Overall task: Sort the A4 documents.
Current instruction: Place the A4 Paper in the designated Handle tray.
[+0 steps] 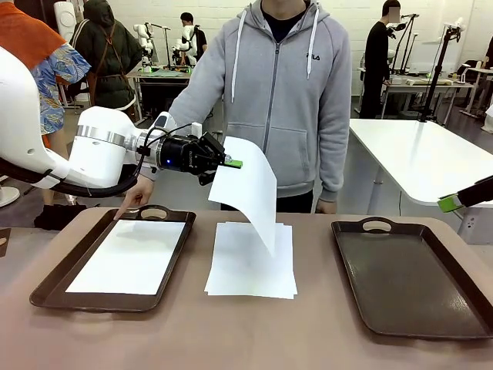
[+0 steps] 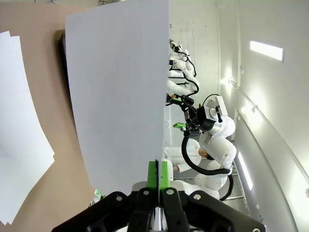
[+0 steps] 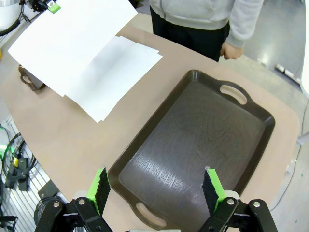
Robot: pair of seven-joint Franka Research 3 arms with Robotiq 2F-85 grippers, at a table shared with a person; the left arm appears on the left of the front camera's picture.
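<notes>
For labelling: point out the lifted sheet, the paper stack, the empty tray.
lifted sheet [image 1: 245,189], front view, middle of the page.
paper stack [image 1: 246,277], front view, lower bare part.
empty tray [image 1: 412,281], front view, bare floor.

**A count of each kind of thing**

We count two dark brown trays: the left tray [image 1: 73,264] and the right tray [image 1: 408,277]. Of the A4 documents, we count one flat sheet [image 1: 131,256] in the left tray, one lifted sheet [image 1: 246,193] in the air, and one loose stack [image 1: 246,274] of several sheets, whose exact number we cannot tell. We count two grippers: the left gripper [image 1: 231,163] and the right gripper [image 3: 157,180]. We count one person at the table [image 1: 231,339], with two hands: one hand [image 1: 137,194] and the other hand [image 1: 328,206].
</notes>
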